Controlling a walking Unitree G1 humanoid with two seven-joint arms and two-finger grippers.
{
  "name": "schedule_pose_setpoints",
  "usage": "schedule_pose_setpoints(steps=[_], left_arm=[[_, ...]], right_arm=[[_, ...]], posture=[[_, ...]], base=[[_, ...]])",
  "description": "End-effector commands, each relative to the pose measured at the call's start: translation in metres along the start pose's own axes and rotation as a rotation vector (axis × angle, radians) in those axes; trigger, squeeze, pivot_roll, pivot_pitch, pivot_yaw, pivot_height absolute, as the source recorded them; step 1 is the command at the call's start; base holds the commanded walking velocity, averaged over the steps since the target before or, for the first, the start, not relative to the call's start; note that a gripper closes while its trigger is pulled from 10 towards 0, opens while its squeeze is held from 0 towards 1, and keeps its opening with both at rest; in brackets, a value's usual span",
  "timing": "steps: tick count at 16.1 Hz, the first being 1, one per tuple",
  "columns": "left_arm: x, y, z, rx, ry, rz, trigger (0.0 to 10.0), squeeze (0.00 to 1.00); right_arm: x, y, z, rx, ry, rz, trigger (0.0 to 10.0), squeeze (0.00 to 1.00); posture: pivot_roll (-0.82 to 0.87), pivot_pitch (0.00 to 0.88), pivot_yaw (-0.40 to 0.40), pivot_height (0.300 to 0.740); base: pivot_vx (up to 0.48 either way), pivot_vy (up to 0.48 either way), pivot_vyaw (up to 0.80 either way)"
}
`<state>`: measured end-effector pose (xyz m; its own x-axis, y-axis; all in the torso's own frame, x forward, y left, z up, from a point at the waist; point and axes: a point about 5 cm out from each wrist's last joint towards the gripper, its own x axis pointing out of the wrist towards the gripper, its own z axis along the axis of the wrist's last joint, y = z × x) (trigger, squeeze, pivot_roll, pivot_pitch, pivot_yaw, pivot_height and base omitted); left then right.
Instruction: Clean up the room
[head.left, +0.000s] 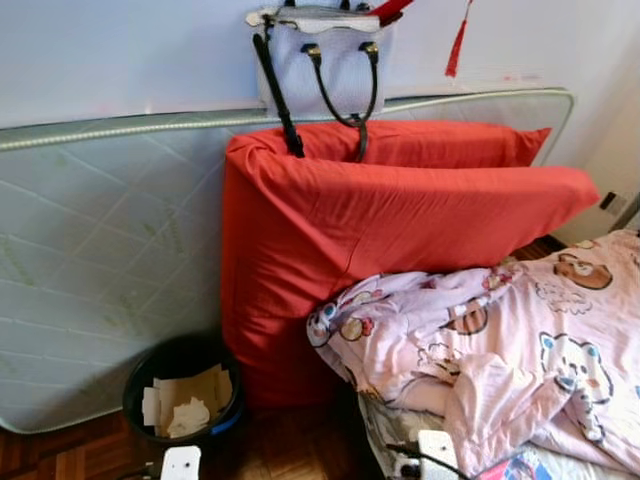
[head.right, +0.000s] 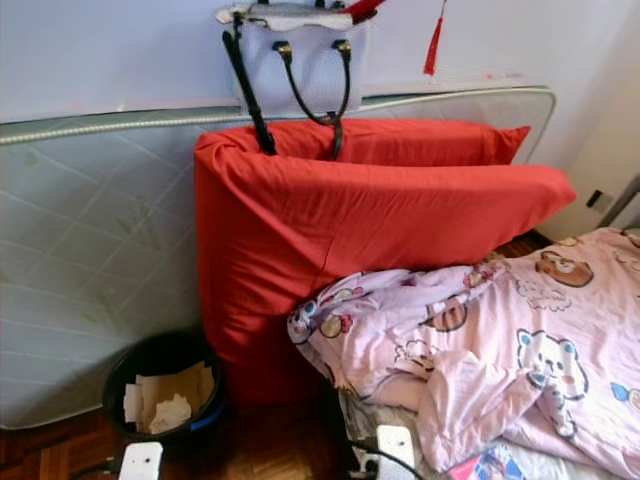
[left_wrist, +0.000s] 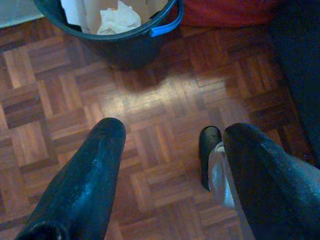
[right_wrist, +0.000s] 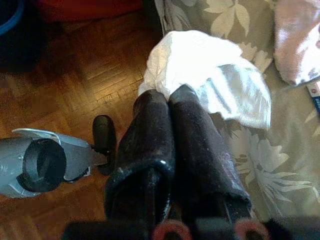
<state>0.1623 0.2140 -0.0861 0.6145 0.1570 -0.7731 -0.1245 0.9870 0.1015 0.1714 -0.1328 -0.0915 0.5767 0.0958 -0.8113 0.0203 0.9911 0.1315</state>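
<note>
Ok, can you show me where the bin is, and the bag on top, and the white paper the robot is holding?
bin (head.left: 135, 385): left eye view, on its dark rim.
bag (head.left: 335, 65): left eye view, on its pale front.
white paper (right_wrist: 200, 65): right wrist view, on its crumpled middle, pinched by the right gripper (right_wrist: 167, 95).

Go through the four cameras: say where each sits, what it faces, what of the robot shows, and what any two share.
Left eye view: on the head, looking forward and down at a red cushion, mattress and black bin.
Right eye view: the stereo twin, same scene, with a pink blanket on the bed.
Left wrist view: along the open left gripper toward parquet floor and the bin.
Right wrist view: along the right gripper, shut on a white crumpled paper.
Shared: both wrist views show the parquet; the bin shows in the eye and left wrist views.
</note>
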Motion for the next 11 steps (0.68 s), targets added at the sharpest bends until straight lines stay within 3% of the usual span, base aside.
schedule_pose_setpoints(steps=[1,11], left_arm=[[0.0,0.002,0.0,0.005,0.005,0.001,10.0,0.0],[0.0,0.003,0.0,0.004,0.005,0.002,10.0,0.0]], right_arm=[[0.002,0.012,0.005,-0.003,-0.005,0.019,10.0,0.0],[0.001,0.003,0.004,-0.008,0.0,0.022,10.0,0.0]], posture=[[0.12,0.0,-0.054,0.74],[0.12,0.0,-0.056,0.74]], base=[[0.0,0.48,0.0],[0.0,0.48,0.0]])
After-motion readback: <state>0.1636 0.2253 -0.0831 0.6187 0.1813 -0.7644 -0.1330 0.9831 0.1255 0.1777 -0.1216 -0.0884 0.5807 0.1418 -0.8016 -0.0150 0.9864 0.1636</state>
